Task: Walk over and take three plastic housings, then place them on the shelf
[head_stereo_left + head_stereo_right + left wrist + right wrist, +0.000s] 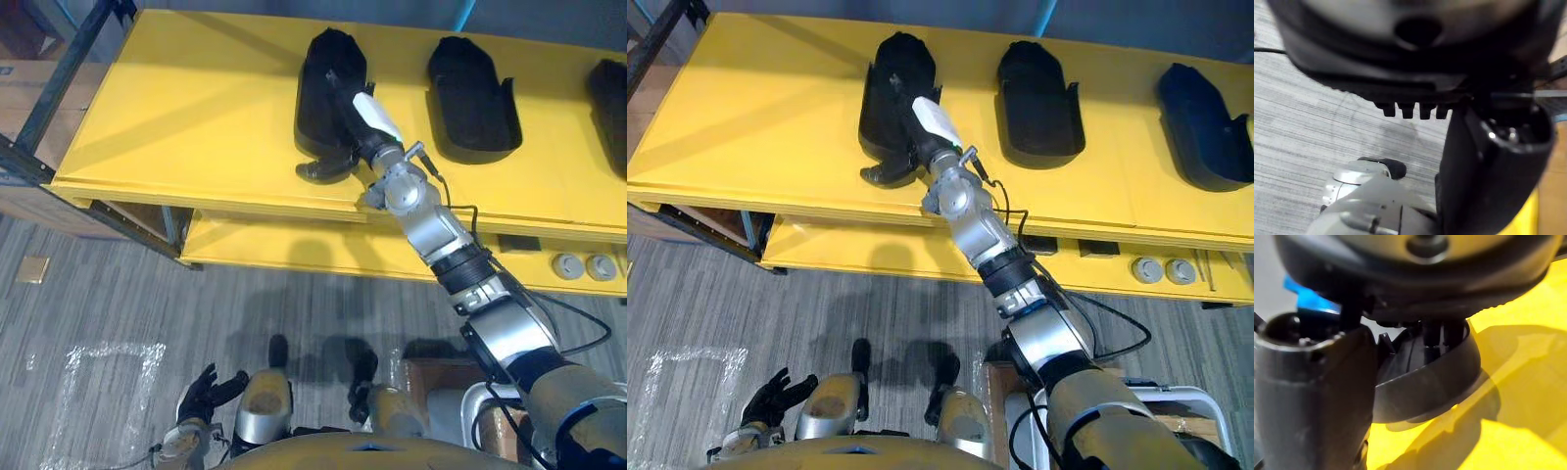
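The right arm (441, 235) was pictured stretched forward and well away from the body, angled towards the robot's left. The right hand (358, 132) was carried at its far end, with the white-covered back (377, 116) turned uppermost. The left hand (204, 392) was held low at the robot's left side, its fingers (227, 384) spread, relaxed and left open.

Matt black plastic housings (472, 98) on smooth, slightly glossy yellow shelf (196, 117); grey ribbed carpet floor (127, 294).
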Available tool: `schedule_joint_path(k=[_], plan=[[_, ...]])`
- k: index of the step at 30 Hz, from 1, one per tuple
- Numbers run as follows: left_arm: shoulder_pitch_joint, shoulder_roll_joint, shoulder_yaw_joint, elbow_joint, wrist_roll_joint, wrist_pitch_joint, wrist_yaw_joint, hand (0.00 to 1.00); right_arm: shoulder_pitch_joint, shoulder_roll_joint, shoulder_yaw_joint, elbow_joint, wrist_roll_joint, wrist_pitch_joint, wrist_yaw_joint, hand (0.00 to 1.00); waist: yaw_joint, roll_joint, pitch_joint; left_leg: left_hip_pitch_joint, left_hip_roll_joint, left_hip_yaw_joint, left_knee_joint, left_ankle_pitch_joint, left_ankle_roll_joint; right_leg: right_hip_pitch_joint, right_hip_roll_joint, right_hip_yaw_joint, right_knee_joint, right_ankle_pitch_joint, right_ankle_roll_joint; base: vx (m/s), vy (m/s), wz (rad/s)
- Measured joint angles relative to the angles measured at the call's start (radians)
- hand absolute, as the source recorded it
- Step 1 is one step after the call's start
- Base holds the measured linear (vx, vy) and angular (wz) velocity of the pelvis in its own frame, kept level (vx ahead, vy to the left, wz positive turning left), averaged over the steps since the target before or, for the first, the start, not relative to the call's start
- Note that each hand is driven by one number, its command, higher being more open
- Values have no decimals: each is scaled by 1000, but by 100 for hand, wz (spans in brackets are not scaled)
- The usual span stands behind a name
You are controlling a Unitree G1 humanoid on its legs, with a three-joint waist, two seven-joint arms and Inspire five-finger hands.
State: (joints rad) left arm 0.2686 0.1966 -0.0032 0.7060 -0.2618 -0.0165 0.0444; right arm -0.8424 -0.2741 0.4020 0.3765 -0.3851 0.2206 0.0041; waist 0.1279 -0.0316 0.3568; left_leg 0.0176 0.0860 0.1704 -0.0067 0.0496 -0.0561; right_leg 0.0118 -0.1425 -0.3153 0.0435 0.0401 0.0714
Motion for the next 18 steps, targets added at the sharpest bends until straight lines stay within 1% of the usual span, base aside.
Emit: schedule_joint_path(k=[2, 4, 6, 7, 9, 10, 11, 12, 13, 14, 15, 16, 17, 18], plan=[[0, 3, 1, 12, 2, 0, -2, 100, 25, 1, 0, -1, 1, -25, 15, 100, -1, -13, -21, 10, 1, 14, -6, -3, -1, 8, 5, 11, -17, 7, 1, 24, -3, -16], [3, 1, 7, 23, 19, 1, -7, 100, 58, 1, 0, -14, 1, -48, 18, 100, -3, -21, -48, 19, -1, 23, -15, -4, -1, 13, 6, 19, -32, 14, 2, 38, 5, -14], [3, -1, 10, 33, 36, 1, -11, 100, 88, 2, 0, -30, 2, -74, 17, 100, -18, -26, -58, 31, -2, 25, -16, -8, -2, 26, 6, 21, -37, 15, 3, 25, 5, -7], [1, -1, 13, 45, 36, 1, -11, 100, 101, 5, 1, -30, 5, -96, 11, 100, -25, -30, -68, 32, -2, 30, -16, -9, -2, 26, 7, 25, -42, 19, 3, -1, 8, -14], [-7, -5, 20, 63, 37, 0, -13, 100, 113, 4, 1, -31, 7, -142, -25, 100, -26, -32, -73, 40, -1, 44, -16, -11, -2, 27, 10, 44, -49, 26, 3, -11, 4, -23], [-8, -6, 23, 75, 37, -3, -13, 100, 122, 4, 1, -31, 7, -184, -54, 100, -28, -32, -79, 43, -1, 46, -16, -13, -2, 30, 13, 48, -54, 30, 3, -17, -12, -14], [-8, -6, 24, 82, 37, -4, -13, 100, 123, 4, 1, -33, 7, -205, -69, 100, -33, -32, -82, 45, -1, 46, -16, -14, -2, 34, 16, 48, -60, 33, 3, -13, -19, -7], [-10, -8, 31, 93, 38, -5, -15, 100, 123, 4, 1, -54, 6, -233, -93, 100, -43, -32, -85, 48, -1, 46, -16, -14, -2, 41, 18, 48, -68, 37, 2, 0, 0, 0], [-11, -9, 34, 99, 38, -6, -16, 100, 123, 4, 1, -72, 6, -242, -107, 100, -48, -32, -85, 48, -1, 46, -16, -14, -2, 41, 18, 49, -68, 38, 2, -15, -6, -4], [-19, -12, 44, 115, 38, -5, -18, 100, 123, 4, 1, -103, -1, -277, -139, 100, -50, -32, -87, 51, 0, 48, -16, -15, -3, 42, 20, 51, -68, 38, 1, -17, -2, -12], [-28, -17, 51, 130, 38, -5, -19, 100, 123, 4, 1, -136, -3, -314, -165, 100, -50, -31, -88, 58, 1, 55, -16, -16, -4, 45, 23, 58, -69, 39, 0, -18, -5, -16], [-29, -21, 53, 135, 38, -6, -19, 100, 123, 4, 1, -159, -3, -336, -178, 100, -49, -32, -93, 60, 4, 58, -16, -17, -6, 46, 25, 62, -70, 40, -1, -10, -13, -15], [-30, -25, 53, 144, 38, -6, -19, 100, 123, 4, 2, -180, -4, -367, -192, 100, -50, -31, -110, 59, 7, 60, -16, -18, -7, 46, 27, 63, -76, 41, -3, -1, -14, -8], [-30, -25, 53, 149, 38, -7, -20, 100, 123, 5, 3, -190, -7, -380, -203, 100, -50, -31, -117, 60, 8, 60, -16, -18, -8, 49, 28, 63, -79, 42, -3, 0, 0, 0]])
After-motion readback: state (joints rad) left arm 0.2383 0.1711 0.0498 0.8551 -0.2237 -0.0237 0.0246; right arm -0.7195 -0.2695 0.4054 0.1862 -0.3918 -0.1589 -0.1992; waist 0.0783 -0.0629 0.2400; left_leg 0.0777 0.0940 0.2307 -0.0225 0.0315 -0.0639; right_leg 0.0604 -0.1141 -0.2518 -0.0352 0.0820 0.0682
